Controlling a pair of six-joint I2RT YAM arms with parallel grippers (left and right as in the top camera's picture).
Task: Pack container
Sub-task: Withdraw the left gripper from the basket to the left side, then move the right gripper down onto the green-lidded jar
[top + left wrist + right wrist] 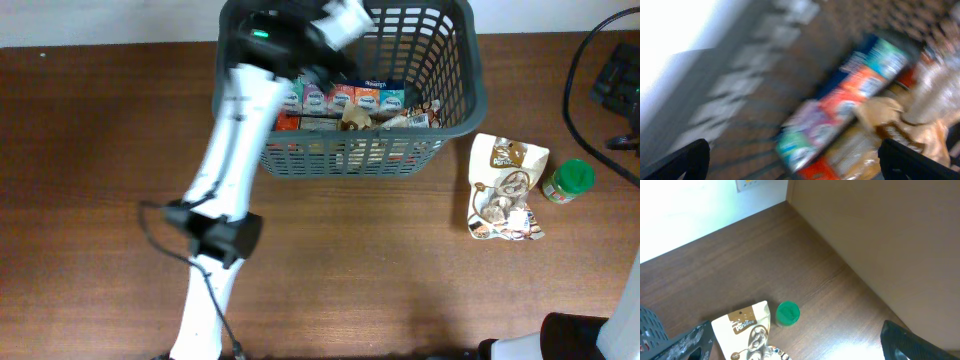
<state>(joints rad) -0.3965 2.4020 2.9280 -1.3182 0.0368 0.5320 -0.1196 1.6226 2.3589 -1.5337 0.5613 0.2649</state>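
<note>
The dark grey slotted basket [455,95] stands at the back centre of the table. Inside lie a row of colourful small boxes [345,97] and crinkly snack bags [405,118]. My left arm reaches over the basket's left rim, and its blurred wrist [343,20] is above the inside. In the blurred left wrist view my left gripper [795,167] is open and empty above the boxes [840,107] and a bag [920,130]. My right gripper [797,347] is open and empty, high above the table's right end.
A white and brown snack pouch [505,185] and a green-lidded jar [568,181] lie on the table right of the basket. They also show in the right wrist view: the pouch [745,327] and the jar [788,313]. Black cables [580,95] run at the far right.
</note>
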